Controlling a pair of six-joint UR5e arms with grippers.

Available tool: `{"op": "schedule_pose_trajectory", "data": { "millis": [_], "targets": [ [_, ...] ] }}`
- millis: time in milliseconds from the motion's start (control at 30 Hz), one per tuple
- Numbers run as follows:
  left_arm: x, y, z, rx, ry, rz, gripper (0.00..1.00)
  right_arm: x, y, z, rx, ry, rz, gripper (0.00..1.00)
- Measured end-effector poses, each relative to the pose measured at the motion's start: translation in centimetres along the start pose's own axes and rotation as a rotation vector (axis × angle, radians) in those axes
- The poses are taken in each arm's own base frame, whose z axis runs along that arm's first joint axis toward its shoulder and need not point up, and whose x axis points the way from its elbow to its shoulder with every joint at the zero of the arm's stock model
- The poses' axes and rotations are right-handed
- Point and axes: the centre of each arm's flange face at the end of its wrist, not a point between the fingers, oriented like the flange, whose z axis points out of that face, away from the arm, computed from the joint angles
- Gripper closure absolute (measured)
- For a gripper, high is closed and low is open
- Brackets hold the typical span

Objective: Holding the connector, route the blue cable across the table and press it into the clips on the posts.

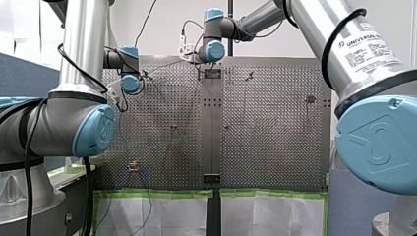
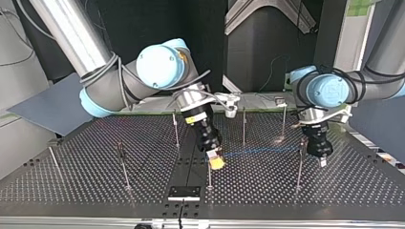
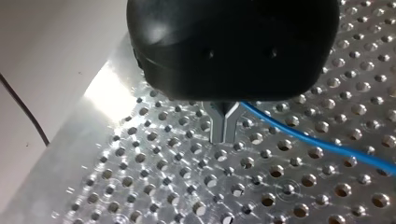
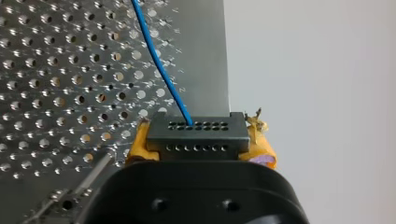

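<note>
The right tool is pinching the connector; the blue cable is running straight from it to the left tool, which is pressed together.

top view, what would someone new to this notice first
The thin blue cable is stretched above the perforated table between the two grippers, mid and right in the top view. My right gripper grips the dark connector between yellow pads; my left gripper has its metal fingers shut on the cable. Thin posts stand around them.
</note>
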Motion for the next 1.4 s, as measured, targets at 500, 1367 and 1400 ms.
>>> {"op": "schedule_pose_trajectory", "data": {
  "millis": [500, 1367, 1400],
  "targets": [
    [0.1, 1.6, -0.5, -0.049, 0.05, 0.002, 0.64, 0.0, -0.8, -0.3, 0.004, -0.013, -0.015, 1.0],
    [-2.8, 1.0, -10.4, -0.061, 0.206, -0.034, 0.02, -6.5, -2.2, -0.1, -0.017, -0.126, -0.015, 1.0],
    [-3.1, 0.8, -10.6, -0.057, 0.205, -0.034, 0.02, -6.7, -2.1, -0.1, -0.018, -0.128, -0.015, 1.0]
  ]
}}
